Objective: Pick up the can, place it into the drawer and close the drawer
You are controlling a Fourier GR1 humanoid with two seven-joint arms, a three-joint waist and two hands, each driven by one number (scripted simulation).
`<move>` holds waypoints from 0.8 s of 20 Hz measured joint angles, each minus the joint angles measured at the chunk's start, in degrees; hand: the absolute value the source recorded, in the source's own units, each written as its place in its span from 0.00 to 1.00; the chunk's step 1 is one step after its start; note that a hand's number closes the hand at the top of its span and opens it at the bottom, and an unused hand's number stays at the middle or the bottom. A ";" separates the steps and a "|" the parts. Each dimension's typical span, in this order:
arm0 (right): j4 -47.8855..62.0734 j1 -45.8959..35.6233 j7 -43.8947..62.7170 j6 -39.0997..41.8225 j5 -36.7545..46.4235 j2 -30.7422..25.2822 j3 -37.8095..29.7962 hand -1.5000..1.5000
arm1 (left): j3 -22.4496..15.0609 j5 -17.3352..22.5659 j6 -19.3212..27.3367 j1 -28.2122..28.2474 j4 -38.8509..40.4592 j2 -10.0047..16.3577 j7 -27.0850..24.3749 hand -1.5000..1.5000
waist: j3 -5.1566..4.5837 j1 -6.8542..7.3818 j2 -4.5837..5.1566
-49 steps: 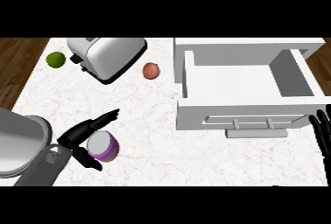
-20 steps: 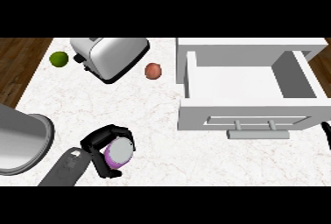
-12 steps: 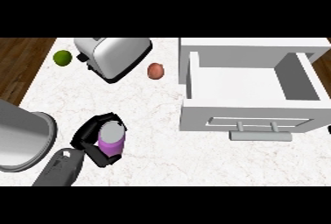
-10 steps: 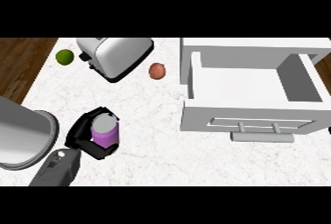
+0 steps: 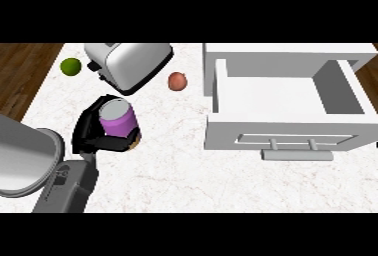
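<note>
Neighbouring the can (image 5: 118, 119) in left hand (image 5: 90, 134): toaster (image 5: 129, 62), lime (image 5: 70, 66), egg (image 5: 176, 81), drawer (image 5: 229, 134).

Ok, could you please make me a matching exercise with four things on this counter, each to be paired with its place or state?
Things:
1. can
2. drawer
3. toaster
4. green fruit

Place or state:
a. pulled open
b. near the far left corner of the counter
c. silver, beside the small brown object
d. held in the left hand

Pairs: 1-d, 2-a, 3-c, 4-b.
</note>
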 measured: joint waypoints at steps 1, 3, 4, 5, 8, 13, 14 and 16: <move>-0.30 0.24 0.16 0.40 -0.90 -0.37 -0.74 0.00 | -0.73 -0.76 1.64 -0.13 -1.67 -0.91 0.88 1.00 | -0.01 -0.18 0.04; -0.74 1.33 -0.51 1.00 -1.20 -0.15 -0.50 0.00 | -1.89 -1.96 4.41 -2.81 -3.99 -2.12 4.23 1.00 | -0.03 -0.56 0.08; -0.28 1.15 -0.90 0.97 -0.60 0.14 -0.10 0.00 | -2.39 -2.41 5.41 -4.07 -5.42 -2.39 6.25 1.00 | -0.03 -0.61 0.10; 0.07 1.15 -1.36 1.35 -0.94 0.00 -0.48 0.00 | -3.21 -3.05 6.49 -4.31 -7.43 -2.90 7.89 1.00 | -0.03 -0.63 0.11; -1.39 1.90 -0.45 1.89 -1.81 -0.12 -1.13 0.00 | -5.21 -4.82 9.11 -5.79 -11.67 -4.19 12.74 1.00 | -0.03 -0.79 0.15; -0.63 0.74 -0.46 0.90 0.29 0.75 0.25 0.00 | -8.81 -6.90 13.80 -12.40 -13.68 -6.35 20.18 1.00 | -0.05 -1.05 0.25; -1.09 0.80 0.03 0.88 -0.10 0.66 -0.09 0.00 | -9.48 -7.22 14.65 -13.75 -14.18 -6.59 21.80 1.00 | -0.05 -1.09 0.25; -1.77 1.10 0.25 1.17 -0.68 0.60 -0.64 0.00 | -11.32 -7.71 16.66 -15.81 -13.80 -6.93 23.04 1.00 | -0.05 -1.19 0.26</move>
